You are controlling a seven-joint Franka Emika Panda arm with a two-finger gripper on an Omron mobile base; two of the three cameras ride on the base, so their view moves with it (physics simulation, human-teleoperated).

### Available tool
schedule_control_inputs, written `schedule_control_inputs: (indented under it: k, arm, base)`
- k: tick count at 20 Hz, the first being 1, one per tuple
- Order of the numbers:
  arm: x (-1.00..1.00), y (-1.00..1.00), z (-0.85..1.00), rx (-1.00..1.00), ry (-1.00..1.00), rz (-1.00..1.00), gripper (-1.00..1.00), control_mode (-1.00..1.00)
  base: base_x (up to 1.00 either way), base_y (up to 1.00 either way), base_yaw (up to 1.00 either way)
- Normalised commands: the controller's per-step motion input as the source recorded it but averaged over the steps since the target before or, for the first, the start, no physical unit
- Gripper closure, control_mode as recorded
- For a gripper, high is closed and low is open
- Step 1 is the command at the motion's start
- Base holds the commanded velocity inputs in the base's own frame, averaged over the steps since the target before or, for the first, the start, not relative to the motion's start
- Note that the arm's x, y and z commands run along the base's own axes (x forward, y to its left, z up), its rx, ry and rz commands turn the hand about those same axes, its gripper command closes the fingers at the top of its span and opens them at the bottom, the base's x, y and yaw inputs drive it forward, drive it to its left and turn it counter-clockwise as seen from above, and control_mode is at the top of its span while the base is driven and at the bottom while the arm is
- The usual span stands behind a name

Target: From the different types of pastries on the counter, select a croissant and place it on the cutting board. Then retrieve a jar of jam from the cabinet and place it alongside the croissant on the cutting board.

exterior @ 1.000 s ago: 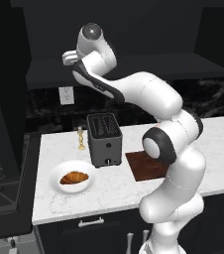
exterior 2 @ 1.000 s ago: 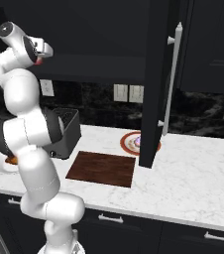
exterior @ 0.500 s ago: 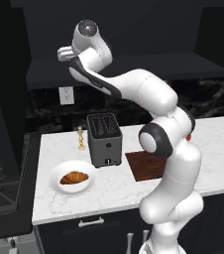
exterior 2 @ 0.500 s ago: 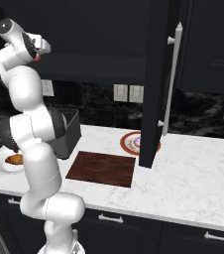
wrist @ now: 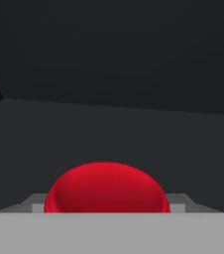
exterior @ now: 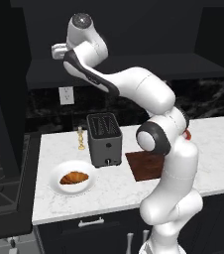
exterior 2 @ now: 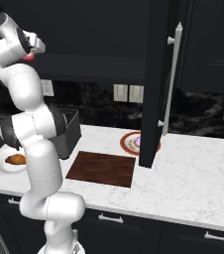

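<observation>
My gripper [exterior 2: 33, 49] is raised high at the left, in front of the dark cabinet [exterior: 134, 69] and its long shelf. It is shut on the jar of jam [wrist: 106, 186], whose red lid bulges between the finger tips; a patch of the jar's red [exterior 2: 28, 56] also shows under the hand. The croissant [exterior: 74, 177] lies on a round white plate [exterior: 57, 186] at the left of the counter [exterior: 213, 149]. The cutting board [exterior 2: 101, 167] lies bare in the middle, partly behind my arm in the left base view. A purple-topped pastry [exterior 2: 137, 141] sits on an orange-rimmed plate.
A dark toaster [exterior: 104, 139] stands between the white plate and the board, with a small golden stand [exterior: 81, 139] beside it. An open tall cabinet door [exterior 2: 156, 84] hangs over the orange-rimmed plate [exterior 2: 126, 144]. A stove [exterior: 5, 178] borders the counter's left end.
The hand with the jar has edged up and to the left along the cabinet front. Croissant, board and plates lie as before.
</observation>
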Motion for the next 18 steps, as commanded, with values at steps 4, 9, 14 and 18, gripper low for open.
schedule_control_inputs:
  k: [4,9,14,18]
  arm:
    - [-0.82,-0.12,0.0,0.13,0.0,0.0,1.0,-1.0]
    - [-0.99,0.0,-0.02,0.06,-0.12,-0.01,1.0,-1.0]
    - [-0.92,0.0,-0.11,0.03,-0.21,-0.03,1.0,-1.0]
    - [-0.77,-0.2,-0.06,0.06,-0.16,0.0,1.0,-1.0]
  base:
    - [0.0,0.0,0.0]
    - [0.0,0.0,0.0]
    - [0.0,0.0,0.0]
    - [0.0,0.0,0.0]
